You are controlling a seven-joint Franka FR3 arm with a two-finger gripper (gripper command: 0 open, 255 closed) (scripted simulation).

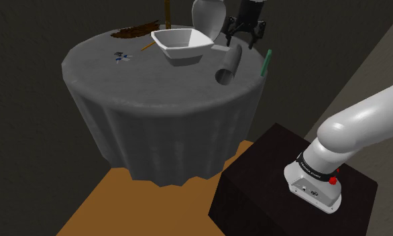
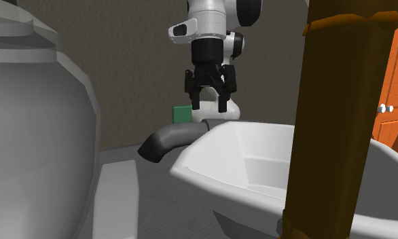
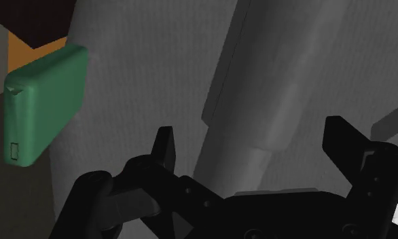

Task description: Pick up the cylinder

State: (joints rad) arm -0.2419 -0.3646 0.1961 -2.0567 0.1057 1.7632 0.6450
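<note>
The grey cylinder (image 1: pixel 229 65) lies on its side on the round table (image 1: pixel 155 100), between the white bowl (image 1: pixel 182 43) and a flat green block (image 1: pixel 267 62) near the table's edge. My gripper (image 1: pixel 245 33) hangs open just above the cylinder's far end. From the second exterior view, the gripper (image 2: pixel 209 102) points straight down over the cylinder (image 2: pixel 170 139), beside the bowl's rim (image 2: pixel 259 163). In the wrist view the cylinder (image 3: pixel 272 88) runs between the two spread fingertips (image 3: pixel 165 146), with the gripper (image 3: pixel 254 146) clear of it and the green block (image 3: pixel 45 102) off to one side.
A white vase (image 1: pixel 208 13) stands behind the bowl. A brown patch (image 1: pixel 131 31), a thin stick (image 1: pixel 148 45) and a small blue-white item (image 1: pixel 123 56) lie at the shoulder view's left. The dark stand (image 1: pixel 289 181) sits beside the table. A brown post (image 2: pixel 333 115) blocks part of the second exterior view.
</note>
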